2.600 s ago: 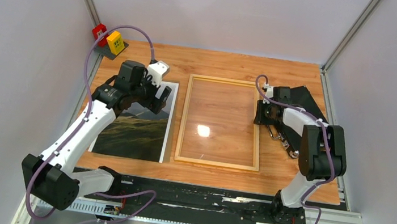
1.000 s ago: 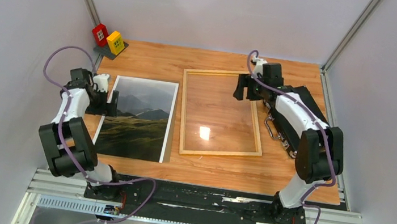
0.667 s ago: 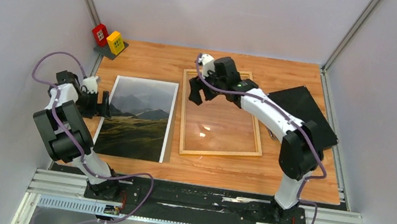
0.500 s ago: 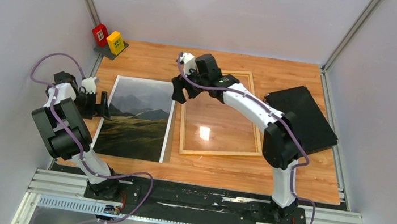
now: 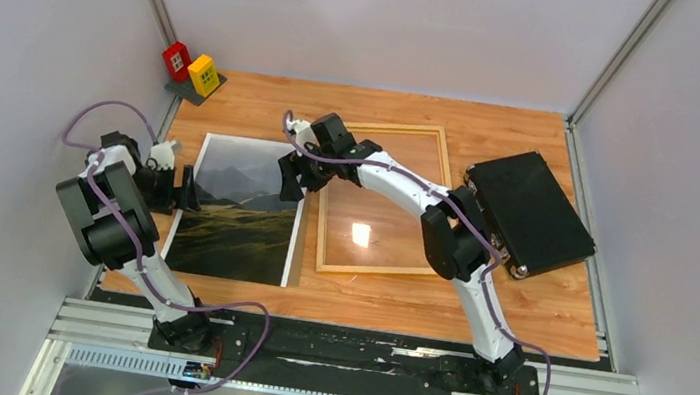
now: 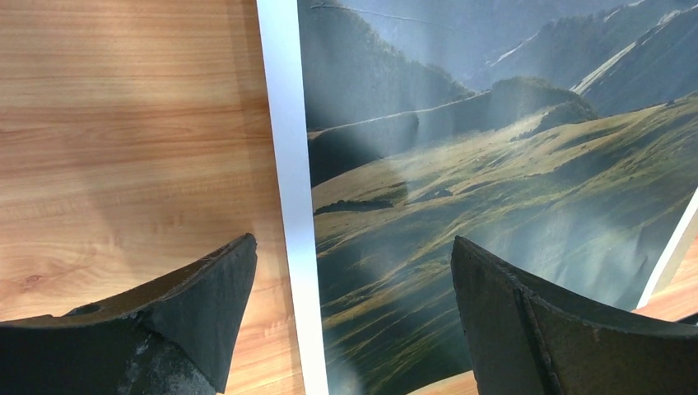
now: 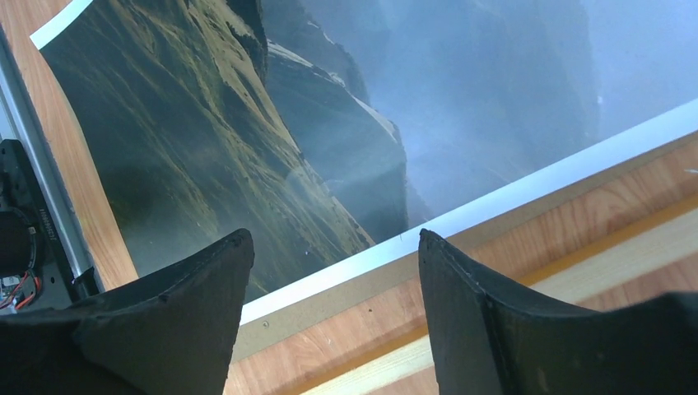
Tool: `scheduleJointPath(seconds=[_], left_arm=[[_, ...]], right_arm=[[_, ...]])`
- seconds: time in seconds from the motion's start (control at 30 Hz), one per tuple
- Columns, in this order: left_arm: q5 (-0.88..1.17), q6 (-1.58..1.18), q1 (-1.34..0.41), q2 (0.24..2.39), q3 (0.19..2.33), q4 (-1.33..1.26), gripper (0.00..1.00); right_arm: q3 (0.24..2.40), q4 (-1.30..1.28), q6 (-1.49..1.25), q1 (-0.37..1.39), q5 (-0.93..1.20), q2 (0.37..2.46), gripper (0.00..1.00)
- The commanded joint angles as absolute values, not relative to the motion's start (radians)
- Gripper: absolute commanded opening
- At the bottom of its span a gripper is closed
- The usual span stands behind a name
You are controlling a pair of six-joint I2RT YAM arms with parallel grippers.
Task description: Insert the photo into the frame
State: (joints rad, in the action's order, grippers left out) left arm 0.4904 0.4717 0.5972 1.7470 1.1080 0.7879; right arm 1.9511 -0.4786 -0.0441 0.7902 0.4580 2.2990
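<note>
The photo (image 5: 238, 212) lies flat and face up on the left of the table, with mountains and a white border. To its right lies the frame (image 5: 447, 204), light wood, slightly turned, with a clear pane. My left gripper (image 5: 188, 188) sits low at the photo's left edge. In the left wrist view it (image 6: 352, 240) is open, straddling the white border of the photo (image 6: 494, 164). My right gripper (image 5: 292, 182) reaches across the frame to the photo's upper right edge. In the right wrist view it (image 7: 335, 234) is open above the photo's (image 7: 329, 107) border, with the frame's rail (image 7: 625, 262) close by.
A black case (image 5: 528, 211) with metal handles lies at the right of the table. Red and yellow blocks (image 5: 191, 67) stand at the back left corner. A thin grey-brown strip (image 7: 461, 234) shows beside the photo's border. Walls close in on both sides.
My right arm has swung left from the frame's far right corner, across the frame, to the photo's right edge. The left gripper has moved down to the photo's left edge.
</note>
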Motion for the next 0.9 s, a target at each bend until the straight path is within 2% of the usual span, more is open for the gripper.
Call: scheduleJointPath(seconds=[0.0, 0.87], left_arm=[[0.532, 0.503, 0.604, 1.767, 1.142, 0.784, 0.95], [0.554, 0.593, 0.604, 1.856, 1.186, 0.890, 0.93]], right_arm=[[2.015, -0.468, -0.073, 0.802, 0.504, 2.345, 0.71], [2.141, -0.479, -0.114, 0.835, 0.586, 2.524, 0.67]])
